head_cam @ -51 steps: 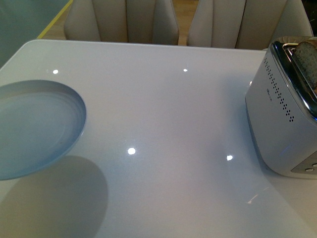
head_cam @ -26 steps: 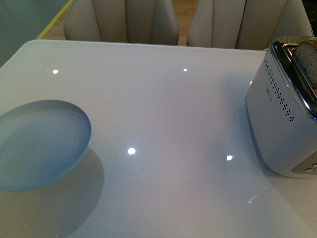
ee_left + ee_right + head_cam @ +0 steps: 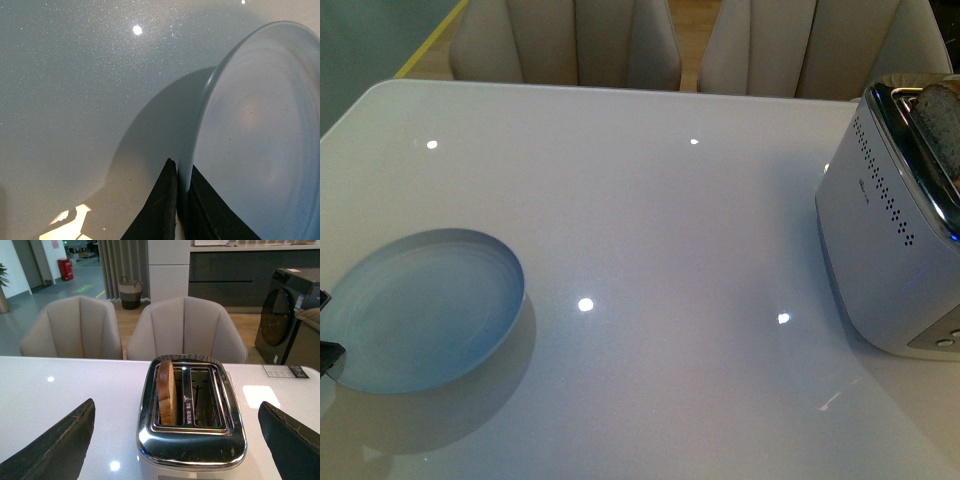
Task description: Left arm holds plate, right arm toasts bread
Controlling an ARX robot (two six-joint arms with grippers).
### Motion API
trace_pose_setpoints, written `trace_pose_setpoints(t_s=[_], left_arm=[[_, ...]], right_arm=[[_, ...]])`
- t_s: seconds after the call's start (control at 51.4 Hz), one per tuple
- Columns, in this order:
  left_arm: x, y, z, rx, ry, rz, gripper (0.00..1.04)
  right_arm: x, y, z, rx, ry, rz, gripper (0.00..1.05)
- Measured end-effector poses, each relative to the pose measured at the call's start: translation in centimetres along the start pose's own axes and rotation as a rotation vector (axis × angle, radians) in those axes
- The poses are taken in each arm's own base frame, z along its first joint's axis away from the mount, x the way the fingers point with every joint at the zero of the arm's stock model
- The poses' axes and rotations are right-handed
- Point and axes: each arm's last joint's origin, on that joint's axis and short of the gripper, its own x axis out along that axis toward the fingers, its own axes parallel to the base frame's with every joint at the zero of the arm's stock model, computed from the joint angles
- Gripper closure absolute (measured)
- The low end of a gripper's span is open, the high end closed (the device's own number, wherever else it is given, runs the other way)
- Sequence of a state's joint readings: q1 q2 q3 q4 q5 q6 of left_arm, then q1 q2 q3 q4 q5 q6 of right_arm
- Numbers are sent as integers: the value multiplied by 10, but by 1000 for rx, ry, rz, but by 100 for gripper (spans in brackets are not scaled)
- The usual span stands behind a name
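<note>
One glossy white bench [image 3: 650, 220] has one round pale-blue shallow plate [image 3: 425, 308] above it near its left edge and one white-and-chrome two-slot toaster [image 3: 895, 220] at its right edge, the two well apart with bare surface lying between them. The plate is being held tilted above the bench, casting a shadow beneath it.

One left end effector [image 3: 177, 200], black, is clamping together on the plate's raised rim, one finger on each face of it; in the front view only a black tip is showing at the plate's left side.

One thick slice of tan bread [image 3: 165, 392] with darker crust is standing upright in one slot of the toaster, its rounded top protruding; the other slot is showing open.

One right end effector [image 3: 177, 440] is hanging spread wide, its two black fingers [image 3: 57, 445] apart on either side of the toaster, touching nothing.

Two beige upholstered chairs [image 3: 70, 330] are standing beyond the bench's far edge.
</note>
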State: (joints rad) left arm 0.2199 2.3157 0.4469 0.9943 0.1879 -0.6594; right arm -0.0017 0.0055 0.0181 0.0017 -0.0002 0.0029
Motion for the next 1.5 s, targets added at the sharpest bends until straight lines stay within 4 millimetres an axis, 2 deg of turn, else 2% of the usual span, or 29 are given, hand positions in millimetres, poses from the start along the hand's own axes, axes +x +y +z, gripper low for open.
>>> trace_pose_setpoints(t_s=[0.272,0.525,0.973,1.031,1.168,1.226,1.265,1.382,1.44,1.499], left_arm=[[13,1,-5,16,10,-4,102],[24,-3,-2,50,-19,-21,102],[30,2,-3,48,-11,-24,101],[30,2,-3,47,-12,-21,88],[29,2,-2,46,-17,-24,71],[27,1,0,47,-22,-27,60],[24,0,1,45,-26,-26,51],[16,-2,4,41,-35,-28,36],[6,-6,9,39,-53,-34,21],[-1,-9,13,38,-68,-36,13]], right_arm=[[0,0,0,0,0,0,9],[0,0,0,0,0,0,9],[0,0,0,0,0,0,9],[0,0,0,0,0,0,9],[0,0,0,0,0,0,9],[0,0,0,0,0,0,9],[0,0,0,0,0,0,9],[0,0,0,0,0,0,9],[0,0,0,0,0,0,9],[0,0,0,0,0,0,9]])
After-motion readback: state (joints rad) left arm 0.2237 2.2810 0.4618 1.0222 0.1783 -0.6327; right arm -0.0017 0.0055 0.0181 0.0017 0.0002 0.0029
